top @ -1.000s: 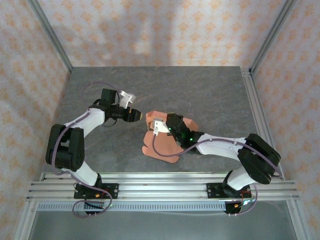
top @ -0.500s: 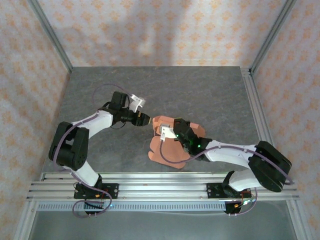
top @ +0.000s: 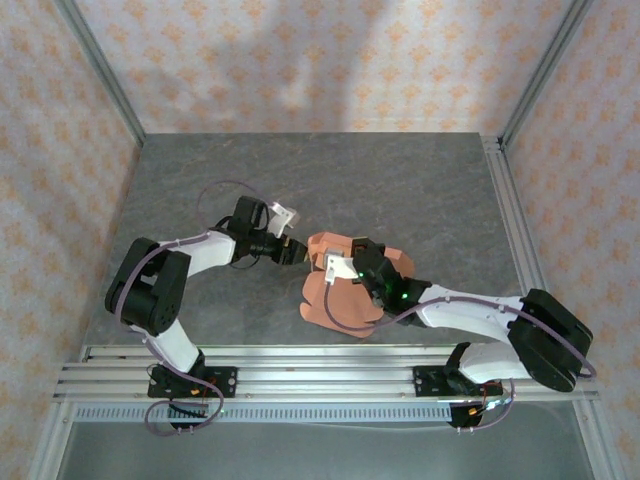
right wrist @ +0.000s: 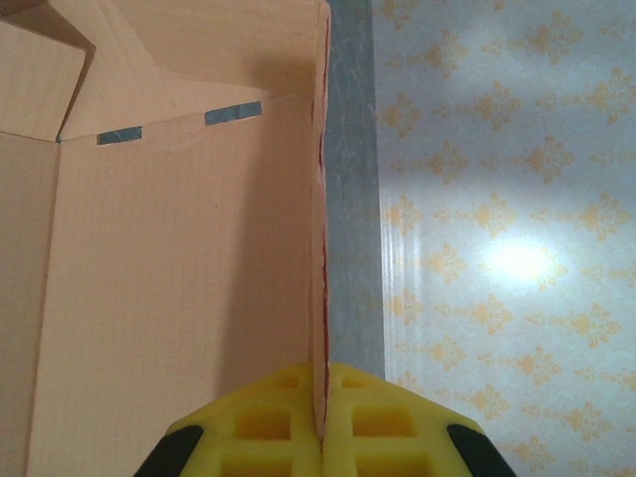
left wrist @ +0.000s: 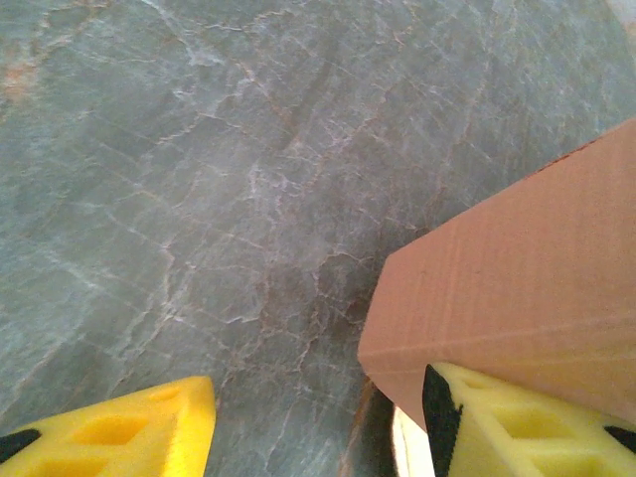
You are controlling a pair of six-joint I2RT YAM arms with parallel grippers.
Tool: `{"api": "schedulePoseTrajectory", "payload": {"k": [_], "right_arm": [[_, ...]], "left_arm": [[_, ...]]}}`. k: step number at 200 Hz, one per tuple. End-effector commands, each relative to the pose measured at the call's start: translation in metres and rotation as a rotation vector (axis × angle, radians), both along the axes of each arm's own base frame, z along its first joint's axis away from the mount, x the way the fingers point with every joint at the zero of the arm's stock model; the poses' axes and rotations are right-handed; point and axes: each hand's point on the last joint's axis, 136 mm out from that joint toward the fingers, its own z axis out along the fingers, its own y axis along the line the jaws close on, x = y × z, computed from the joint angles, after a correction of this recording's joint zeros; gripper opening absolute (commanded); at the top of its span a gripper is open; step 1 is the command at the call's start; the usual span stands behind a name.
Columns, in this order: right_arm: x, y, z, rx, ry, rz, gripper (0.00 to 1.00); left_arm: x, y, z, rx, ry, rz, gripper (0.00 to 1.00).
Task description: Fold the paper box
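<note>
The paper box (top: 345, 300), a salmon-orange card sheet partly raised into walls and flaps, lies on the grey marbled tabletop (top: 410, 180) between the two arms, with both end effectors at its far side. The right end effector (top: 345, 264) reaches in over the box from the right and is closed tight on one upright panel: in the right wrist view its yellow pads (right wrist: 268, 422) pinch the thin edge of the paper box (right wrist: 179, 268), with the panel's inner face and two small slots to the left of that edge. The left end effector (top: 296, 252) sits at the box's far left corner with its jaws parted about halfway and gripping nothing. In the left wrist view a folded corner of the paper box (left wrist: 527, 268) lies just over one yellow finger (left wrist: 517, 422), while the other finger stands well apart over bare stone. The box's near flaps spread flat towards the aluminium rails (top: 330, 365) that carry the arm bases. Bare tabletop extends beyond the box on its far, left and right sides. Patterned wallpaper walls (top: 300, 60) and metal frame posts (top: 100, 70) enclose the tabletop beyond the box.
</note>
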Motion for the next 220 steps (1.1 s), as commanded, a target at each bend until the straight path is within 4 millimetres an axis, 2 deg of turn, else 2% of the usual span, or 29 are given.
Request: {"api": "schedulePoseTrajectory", "payload": {"k": [1,60,122,220], "right_arm": [[-0.004,-0.003,0.0,0.007,0.006,-0.005,0.0],[0.002,-0.006,-0.011,-0.074,-0.003,-0.027,0.0],[0.01,0.001,-0.015,-0.087,-0.018,-0.044,0.0],[0.012,0.004,-0.013,-0.084,-0.024,-0.047,0.0]], "left_arm": [[-0.003,-0.015,0.007,-0.027,-0.048,-0.084,0.58],[-0.006,-0.019,-0.002,-0.019,-0.017,-0.102,0.58],[-0.004,-0.022,-0.007,-0.012,-0.002,-0.12,0.58],[-0.013,-0.032,-0.005,-0.002,-0.007,-0.171,0.58]]}}
